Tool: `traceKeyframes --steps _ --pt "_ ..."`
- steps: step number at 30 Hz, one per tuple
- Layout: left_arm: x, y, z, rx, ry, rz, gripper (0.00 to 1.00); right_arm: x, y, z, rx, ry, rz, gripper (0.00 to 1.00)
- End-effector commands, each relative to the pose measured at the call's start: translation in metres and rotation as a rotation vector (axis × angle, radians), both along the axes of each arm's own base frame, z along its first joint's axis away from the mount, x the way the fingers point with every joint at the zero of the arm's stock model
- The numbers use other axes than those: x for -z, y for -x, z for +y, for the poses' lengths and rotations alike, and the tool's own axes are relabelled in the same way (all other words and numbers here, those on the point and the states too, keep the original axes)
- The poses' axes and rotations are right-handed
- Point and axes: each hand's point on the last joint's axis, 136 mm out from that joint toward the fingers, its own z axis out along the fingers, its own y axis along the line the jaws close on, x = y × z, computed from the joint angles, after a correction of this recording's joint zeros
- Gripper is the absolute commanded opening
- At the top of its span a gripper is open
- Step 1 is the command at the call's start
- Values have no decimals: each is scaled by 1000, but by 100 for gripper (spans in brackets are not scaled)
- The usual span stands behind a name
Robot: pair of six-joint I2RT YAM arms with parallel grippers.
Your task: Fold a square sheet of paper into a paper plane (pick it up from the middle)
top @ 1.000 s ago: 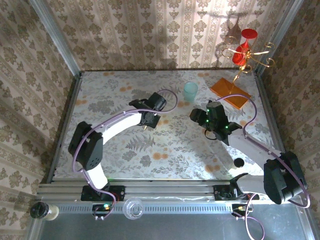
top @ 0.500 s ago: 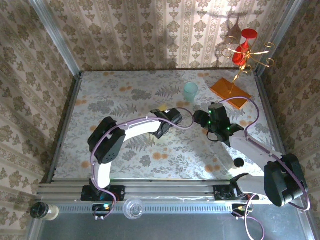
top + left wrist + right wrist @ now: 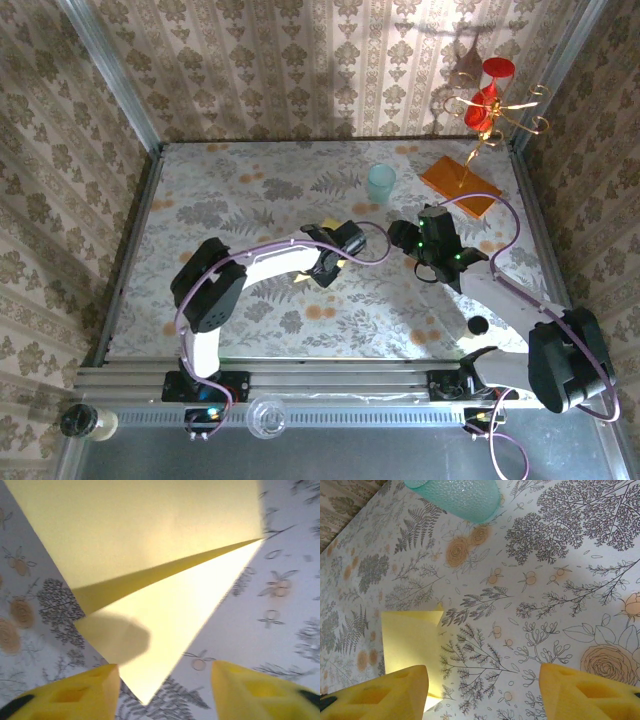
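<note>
The yellow sheet of paper lies flat on the flowered table, folded along a slanting crease into a pointed shape. In the left wrist view its point sits between my fingers. My left gripper is open just above it, holding nothing. From above, a bit of the paper pokes out beside the left gripper at the table's middle. My right gripper hovers open to the right of it. In the right wrist view the paper lies left of the right gripper, with bare table between the jaws.
A pale teal cup stands behind the grippers, at the top in the right wrist view. An orange slab with a gold stand sits at the back right. Patterned walls enclose the table.
The left arm has swung right toward the table's middle and its gripper has gone from shut to open. The right gripper has barely moved.
</note>
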Motion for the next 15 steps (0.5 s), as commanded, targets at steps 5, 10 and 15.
traceKeyframes --steps 5,10,15 --pt "-35 6 -12 -87 306 89 61 6 -1 -3 25 -1 30 62" --pt "-45 -8 -14 -263 588 190 58 8 -6 3 5 -13 38 62" --pt "-33 -22 -16 -386 698 268 48 11 -11 11 -8 -35 37 62"
